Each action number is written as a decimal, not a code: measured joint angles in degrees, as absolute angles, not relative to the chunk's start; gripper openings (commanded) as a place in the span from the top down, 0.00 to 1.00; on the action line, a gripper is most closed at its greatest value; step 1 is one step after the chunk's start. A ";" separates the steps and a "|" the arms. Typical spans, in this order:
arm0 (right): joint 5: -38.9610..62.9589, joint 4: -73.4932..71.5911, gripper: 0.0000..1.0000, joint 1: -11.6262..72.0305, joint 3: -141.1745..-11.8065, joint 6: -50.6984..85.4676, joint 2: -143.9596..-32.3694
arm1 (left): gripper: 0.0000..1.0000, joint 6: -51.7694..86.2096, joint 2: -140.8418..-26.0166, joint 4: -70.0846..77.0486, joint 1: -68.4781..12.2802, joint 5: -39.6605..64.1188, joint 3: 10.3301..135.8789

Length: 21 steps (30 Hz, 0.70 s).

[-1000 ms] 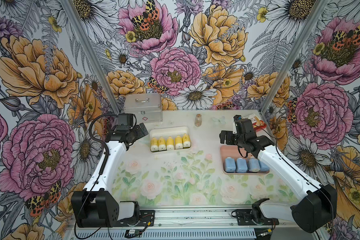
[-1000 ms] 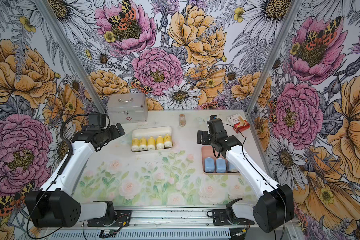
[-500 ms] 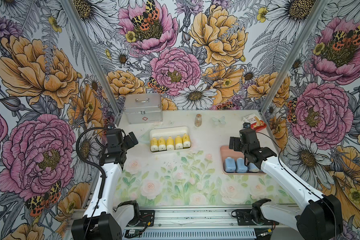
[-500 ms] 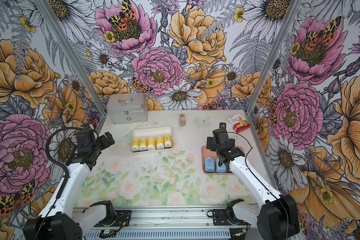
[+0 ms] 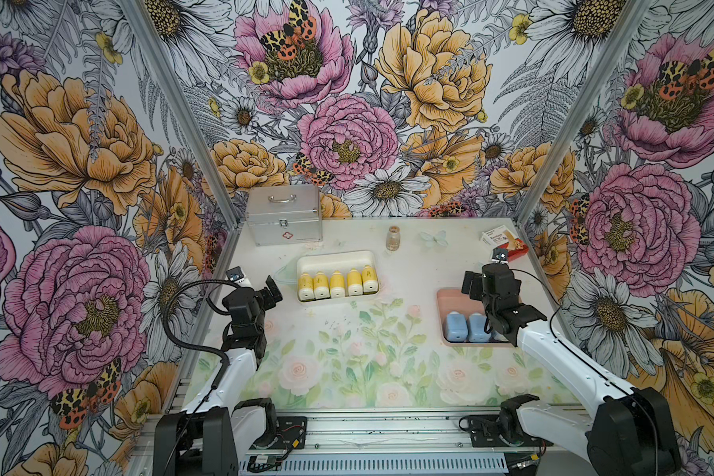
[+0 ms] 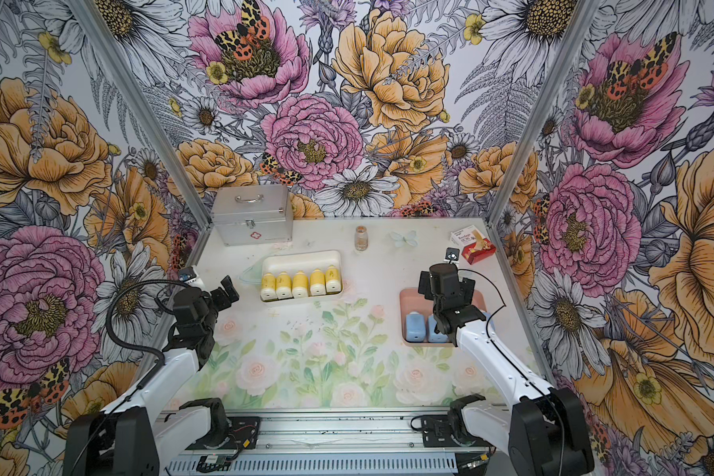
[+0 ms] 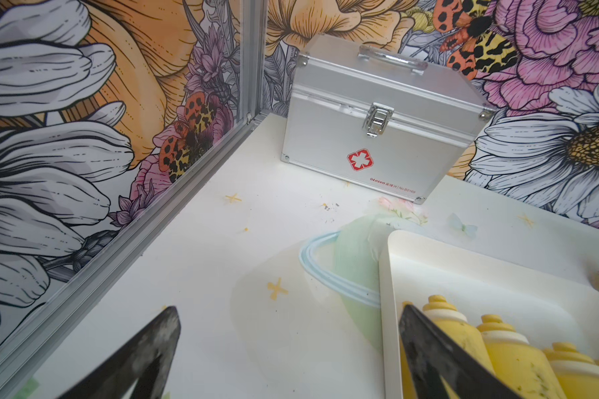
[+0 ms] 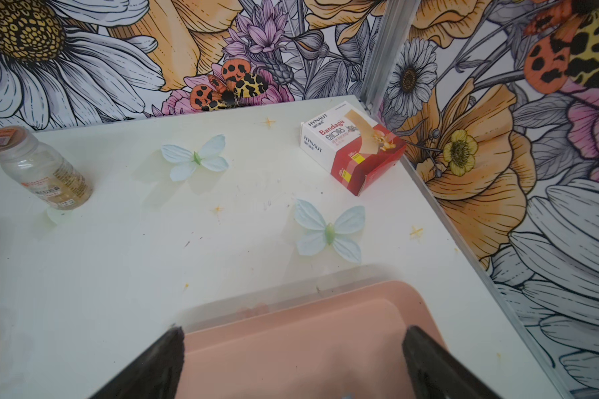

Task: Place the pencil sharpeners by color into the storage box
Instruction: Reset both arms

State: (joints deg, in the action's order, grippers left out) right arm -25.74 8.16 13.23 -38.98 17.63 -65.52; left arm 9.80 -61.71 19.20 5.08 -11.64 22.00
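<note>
The floral counter (image 5: 409, 268) took up most of the scene, with a silver case (image 5: 284, 214) parked in its far left corner. In front of that sat a cream tray (image 5: 334, 257), and over on the right a pink tray (image 5: 450, 294). The left claw (image 7: 287, 311) hung over bare counter just beside the cream tray's left end, jaws spread wide with nothing between them. The right claw (image 8: 293, 330) hovered above the far end of the pink tray, also wide open and empty. A red and white bandage box (image 5: 505, 243) lay in the far right corner. All five yellow sharpeners (image 5: 337, 283) were lined up side by side in the cream tray, necks pointing away. Two light blue sharpeners (image 5: 465, 327) showed in the pink tray (the right arm covered the tray's other end). A brownish vial (image 5: 393, 238) stood upright behind the trays.
</note>
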 measured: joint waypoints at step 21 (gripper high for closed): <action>-23.68 -15.94 0.00 7.60 -27.66 9.82 -69.43 | 0.01 4.27 -80.07 45.67 -0.21 -15.99 19.09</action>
